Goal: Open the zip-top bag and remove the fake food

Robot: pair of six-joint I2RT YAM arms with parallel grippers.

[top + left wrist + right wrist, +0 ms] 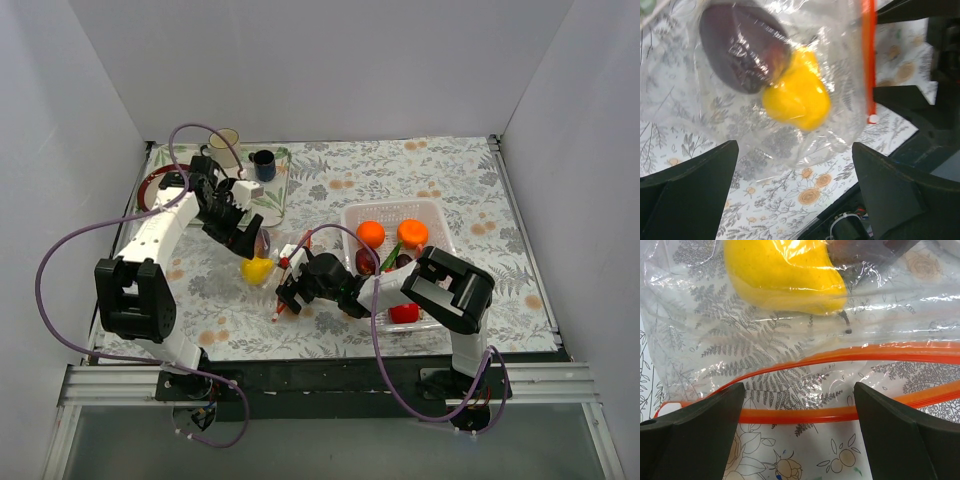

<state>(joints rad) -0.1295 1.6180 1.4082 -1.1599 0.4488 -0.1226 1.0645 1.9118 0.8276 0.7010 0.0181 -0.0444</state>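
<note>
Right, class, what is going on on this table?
Both grippers are at the zip-top bag. The left gripper is open over its body. The right gripper is open at the orange zip strip, which is parted. A yellow fruit and a dark piece lie inside; other fruits are in the white basket.

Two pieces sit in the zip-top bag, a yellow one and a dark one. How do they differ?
Colour: the yellow piece is bright yellow, the dark piece a deep purple-brown. Shape: the dark piece is a smooth oval, the yellow piece lumpier. Place: the yellow piece lies nearer the orange zip strip, the dark piece beyond it. Both are glossy and lie side by side inside the clear zip-top bag.
</note>
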